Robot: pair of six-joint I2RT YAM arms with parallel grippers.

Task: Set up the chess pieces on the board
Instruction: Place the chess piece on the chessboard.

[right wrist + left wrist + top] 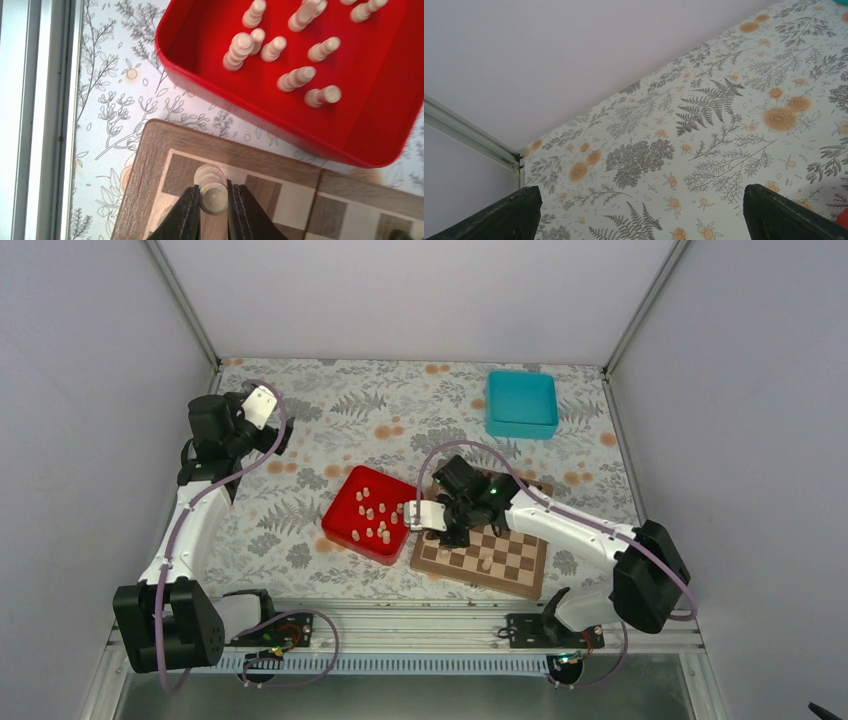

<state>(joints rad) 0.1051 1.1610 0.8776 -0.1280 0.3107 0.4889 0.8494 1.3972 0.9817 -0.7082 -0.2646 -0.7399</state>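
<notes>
On the floral-print table (pixel 330 400), the biggest thing going is the board (pixel 478 583), sitting toward the near edge on the right-hand side. Just off its left side, touching or nearly so, is the red tray (pixel 345 502), turned diamond-wise. Way back on the far right there's a teal box (pixel 521 403), well apart from everything else.

The left gripper (pixel 641 197) is parked over bare cloth near the far-left corner, jaws spread as wide as they go, nothing between them. The right gripper (pixel 213 200) is down over the board's corner next to the tray, pinched tight on a pale piece (pixel 210 177) held upright between the fingertips. Can't tell if its base is touching the wood or just hovering.

Most of the chess pieces (pixel 372 512) are in the tray, scattered about. At least one more cream piece (pixel 487 562) sits on the board toward its near side.
</notes>
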